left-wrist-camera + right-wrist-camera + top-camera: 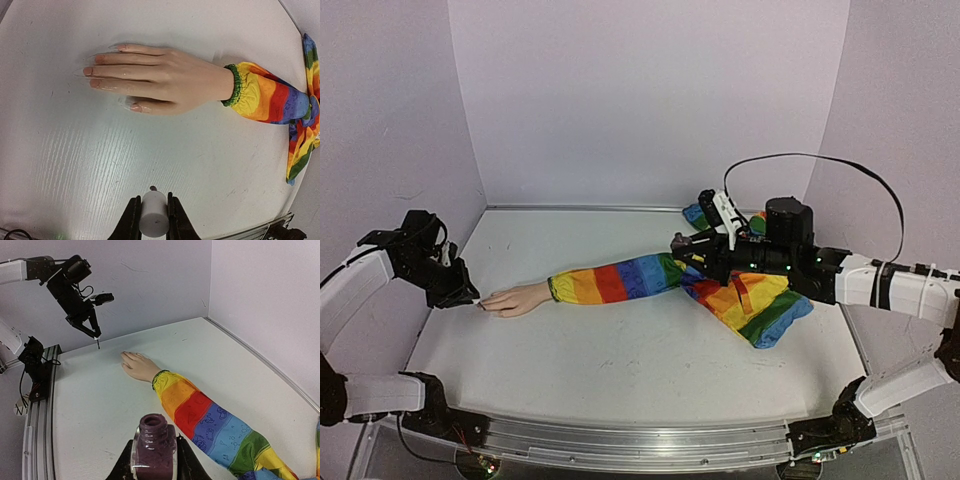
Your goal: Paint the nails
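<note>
A pale mannequin hand [165, 77] in a rainbow-striped sleeve [620, 281] lies flat on the white table, fingers pointing left. Its nails [88, 71] look pinkish with long clear tips. My left gripper [152, 198] is shut on a white brush cap [154, 215], whose dark brush tip [153, 188] pokes out. In the top view it hovers just left of the fingertips [484, 300]. My right gripper [156, 456] is shut on an open bottle of purple polish [156, 445], held above the sleeve's upper part. The bottle is hard to make out in the top view.
The sleeve's loose end [760, 305] bunches under the right arm at the back right. Purple walls close in the table on three sides. A metal rail [620, 445] runs along the near edge.
</note>
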Robot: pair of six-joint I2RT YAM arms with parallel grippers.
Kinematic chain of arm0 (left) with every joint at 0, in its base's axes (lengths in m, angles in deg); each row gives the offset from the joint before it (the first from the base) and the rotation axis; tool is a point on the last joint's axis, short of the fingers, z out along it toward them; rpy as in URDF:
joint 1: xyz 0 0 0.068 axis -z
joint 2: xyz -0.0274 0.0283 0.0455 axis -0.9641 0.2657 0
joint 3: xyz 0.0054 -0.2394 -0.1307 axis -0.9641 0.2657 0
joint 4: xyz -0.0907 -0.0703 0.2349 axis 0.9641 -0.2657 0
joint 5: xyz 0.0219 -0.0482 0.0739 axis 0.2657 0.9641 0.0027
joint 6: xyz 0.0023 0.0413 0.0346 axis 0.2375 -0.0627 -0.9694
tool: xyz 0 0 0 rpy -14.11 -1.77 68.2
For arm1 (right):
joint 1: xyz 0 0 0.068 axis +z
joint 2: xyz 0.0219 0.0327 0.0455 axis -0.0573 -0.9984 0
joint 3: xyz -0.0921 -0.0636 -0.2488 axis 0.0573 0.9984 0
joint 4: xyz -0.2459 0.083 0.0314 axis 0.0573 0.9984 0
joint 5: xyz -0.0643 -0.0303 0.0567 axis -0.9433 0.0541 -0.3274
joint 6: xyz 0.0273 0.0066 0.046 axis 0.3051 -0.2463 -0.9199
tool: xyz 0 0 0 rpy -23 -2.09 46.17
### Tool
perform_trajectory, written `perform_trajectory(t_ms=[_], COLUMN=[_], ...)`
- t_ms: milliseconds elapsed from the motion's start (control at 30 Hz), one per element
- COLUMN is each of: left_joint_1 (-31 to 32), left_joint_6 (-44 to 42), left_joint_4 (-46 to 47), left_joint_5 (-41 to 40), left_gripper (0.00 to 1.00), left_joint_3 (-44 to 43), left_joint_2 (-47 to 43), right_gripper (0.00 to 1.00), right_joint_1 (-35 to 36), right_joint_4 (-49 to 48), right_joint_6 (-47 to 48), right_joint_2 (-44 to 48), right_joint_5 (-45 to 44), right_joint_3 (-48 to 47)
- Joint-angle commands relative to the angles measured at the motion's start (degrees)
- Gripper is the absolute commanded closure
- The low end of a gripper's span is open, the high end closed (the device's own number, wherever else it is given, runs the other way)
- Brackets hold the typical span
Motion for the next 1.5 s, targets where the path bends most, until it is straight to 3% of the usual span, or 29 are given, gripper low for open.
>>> perform_trajectory(t_ms=[0,167,633,1033,1467], left_joint_1=[-1.37,-1.34,-3.73,-8.63,-8.68], left_joint_6=[-1.33,-1.68,-2.04,-3.04,-2.57], left_joint_4=[4.51,7.57,12.53,18.23,22.53], left_joint_5=[-0.73,1.22,-8.46,-7.10,-7.25], left_gripper=[1.00,1.00,1.00,1.00,1.00], left_joint_3=[0.24,1.07,2.57,3.62,4.35], left_joint_2=[2.38,5.17,9.12,12.39,15.72], right_gripper=[1.00,1.00,1.00,1.00,1.00], right_joint_1=[-0.50,-0.83,-1.31,-1.94,-2.43], right_joint_4=[-3.60,-3.56,-3.69,-3.69,-3.64], right_joint_6=[0.27,0.43,0.34,0.26,0.19], right_joint_2=[0.02,-0.90,-2.64,-3.13,-3.34], right_joint_5=[2.06,2.24,3.03,3.64,4.33], right_joint_3=[-0.52,-0.81,-1.16,-1.50,-1.52])
